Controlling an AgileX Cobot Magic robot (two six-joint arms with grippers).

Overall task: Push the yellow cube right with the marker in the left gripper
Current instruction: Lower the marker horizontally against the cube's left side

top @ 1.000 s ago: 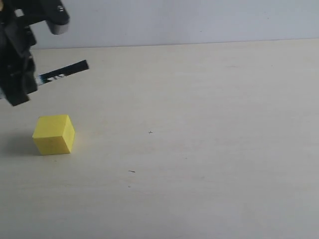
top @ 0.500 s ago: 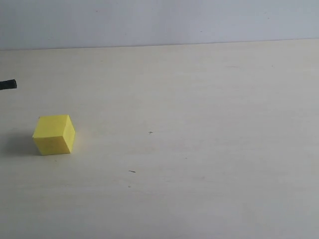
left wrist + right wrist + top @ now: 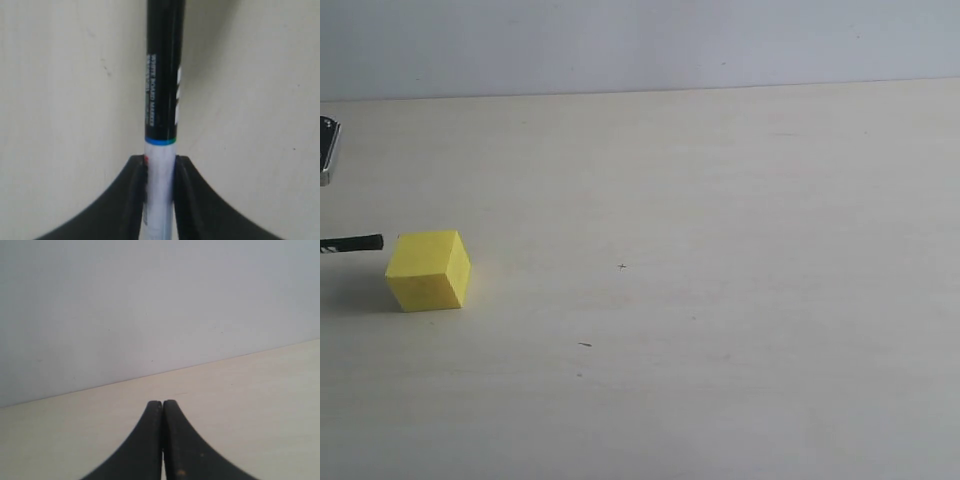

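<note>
The yellow cube (image 3: 428,269) rests on the pale table at the left of the exterior view. Just left of it the black tip of the marker (image 3: 355,243) pokes in from the frame edge, a hair short of the cube's upper left corner; I cannot tell if they touch. In the left wrist view the marker (image 3: 163,75) runs straight out from my left gripper (image 3: 160,162), whose black jaws are shut on its white barrel. The cube is out of that view. My right gripper (image 3: 162,405) is shut on nothing above the table.
A grey part of the left arm (image 3: 326,150) shows at the exterior view's left edge. The pale wooden table (image 3: 720,280) stretches right of the cube, with a grey wall (image 3: 640,40) behind its far edge.
The left arm swung out of the exterior view to the left, then the marker tip came back in lower, now level with the cube's top and right beside it. The cube has not moved.
</note>
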